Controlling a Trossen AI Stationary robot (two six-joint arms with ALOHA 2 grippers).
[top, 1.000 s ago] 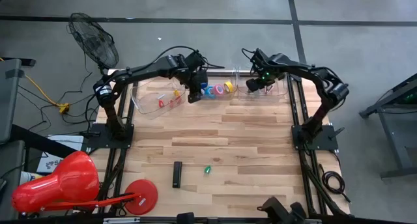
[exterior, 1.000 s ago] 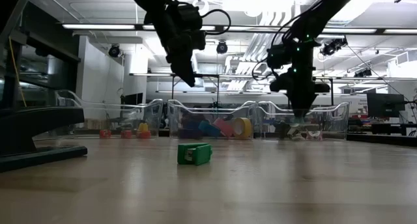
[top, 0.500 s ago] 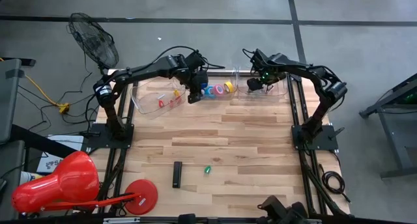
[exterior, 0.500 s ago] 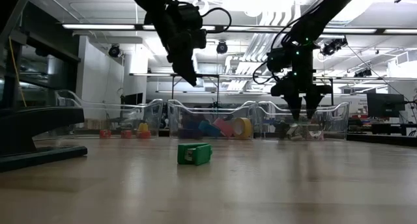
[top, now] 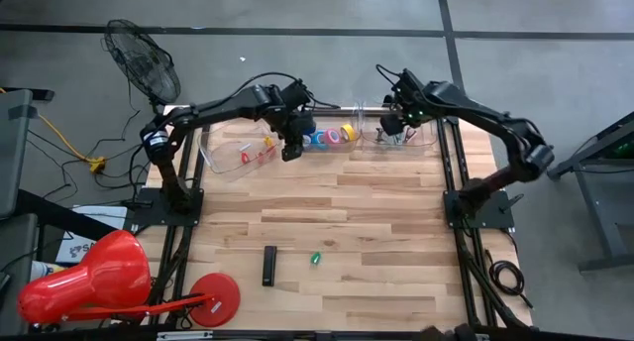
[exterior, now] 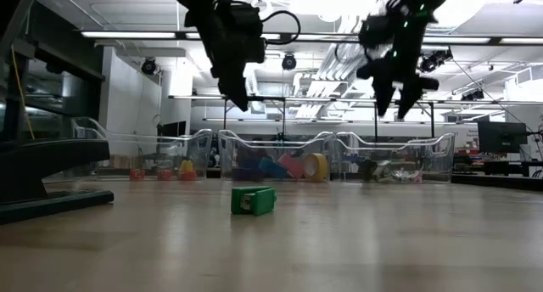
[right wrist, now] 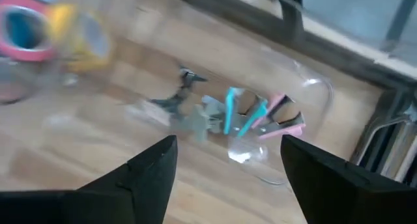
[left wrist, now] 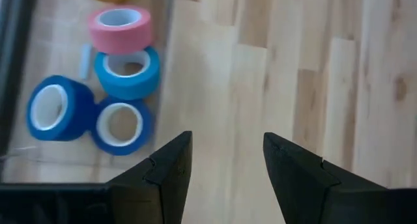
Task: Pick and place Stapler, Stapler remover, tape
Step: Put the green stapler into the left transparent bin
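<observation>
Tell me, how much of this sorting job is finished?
Mostly done: tape rolls fill the middle bin, small items lie in both outer bins. Neither gripper holds anything: right gripper hangs open over its bin, left gripper open. Left: black stapler and green piece.

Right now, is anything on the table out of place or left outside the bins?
Yes. A black stapler and a small green item lie loose on the bare front table, far from the three clear bins along the back edge. Nothing looks spilled or damaged.

Wood table [top: 376, 232]: three clear bins [top: 233, 151] (far edge), black stapler [top: 268, 266].
</observation>
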